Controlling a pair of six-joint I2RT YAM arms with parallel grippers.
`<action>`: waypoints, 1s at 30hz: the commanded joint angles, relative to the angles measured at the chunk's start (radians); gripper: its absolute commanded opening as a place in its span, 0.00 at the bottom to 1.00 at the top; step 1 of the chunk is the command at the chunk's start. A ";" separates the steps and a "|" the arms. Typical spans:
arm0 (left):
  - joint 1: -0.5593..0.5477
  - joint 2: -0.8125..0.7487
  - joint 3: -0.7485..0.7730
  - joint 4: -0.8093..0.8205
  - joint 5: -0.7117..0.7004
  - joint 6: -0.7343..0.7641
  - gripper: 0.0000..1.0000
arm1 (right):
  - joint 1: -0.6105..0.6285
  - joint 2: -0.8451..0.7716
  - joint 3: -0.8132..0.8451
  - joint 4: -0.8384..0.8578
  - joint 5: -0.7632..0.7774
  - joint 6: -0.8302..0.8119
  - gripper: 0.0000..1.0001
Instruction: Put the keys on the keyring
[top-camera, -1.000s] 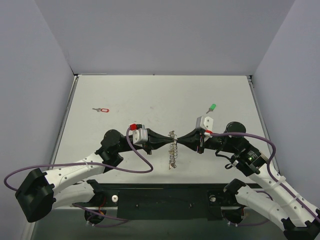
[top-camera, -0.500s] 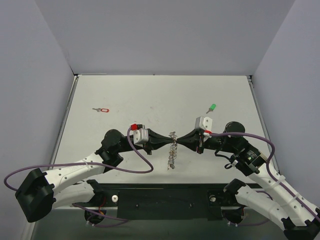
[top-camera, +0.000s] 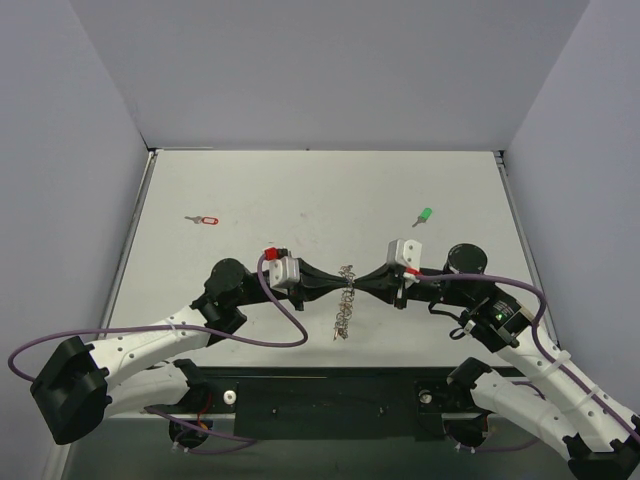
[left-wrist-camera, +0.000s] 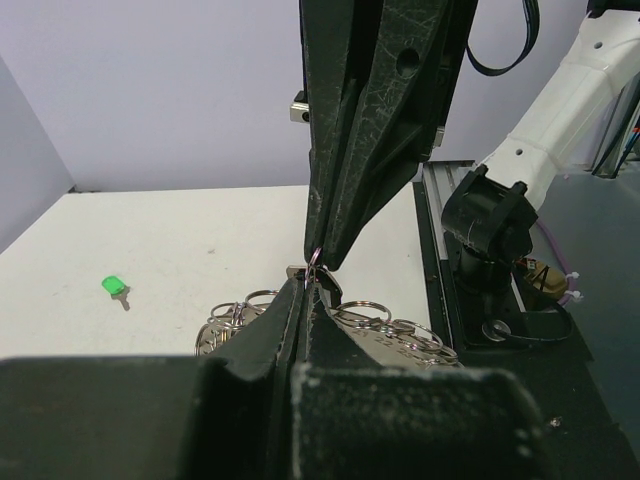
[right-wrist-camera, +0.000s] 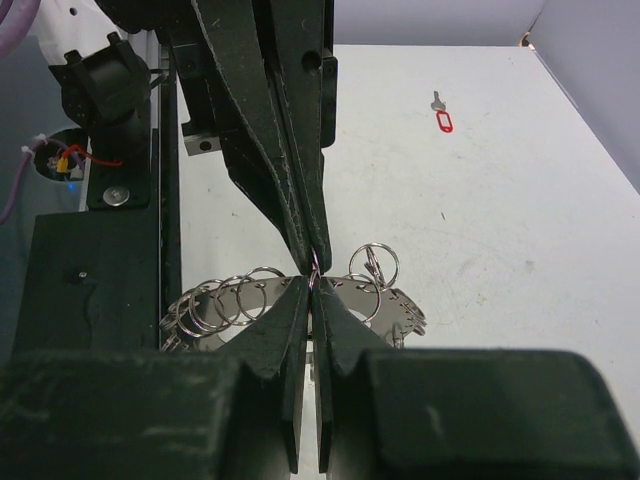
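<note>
Centre of table (top-camera: 300, 180): left gripper (top-camera: 335, 284) and right gripper (top-camera: 360, 283) meet tip to tip. I read both jaw pairs as pressed together, each pinching top loop of keyring (top-camera: 345, 305). Its bunch of silver rings trails below tips; I cannot tell whether it touches table. Green-headed key (top-camera: 424, 216) lies beyond right gripper, red-headed key (top-camera: 205, 219) far left, both loose, well apart from keyring.
</note>
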 joint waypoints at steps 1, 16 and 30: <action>-0.003 -0.008 0.045 0.042 -0.025 -0.004 0.00 | 0.017 -0.004 0.013 -0.005 -0.038 -0.055 0.00; 0.004 -0.011 0.040 0.061 -0.038 -0.023 0.00 | 0.023 -0.007 0.022 -0.097 -0.026 -0.136 0.00; 0.021 -0.006 0.017 0.162 -0.028 -0.087 0.00 | 0.023 -0.006 0.001 -0.073 0.013 -0.106 0.00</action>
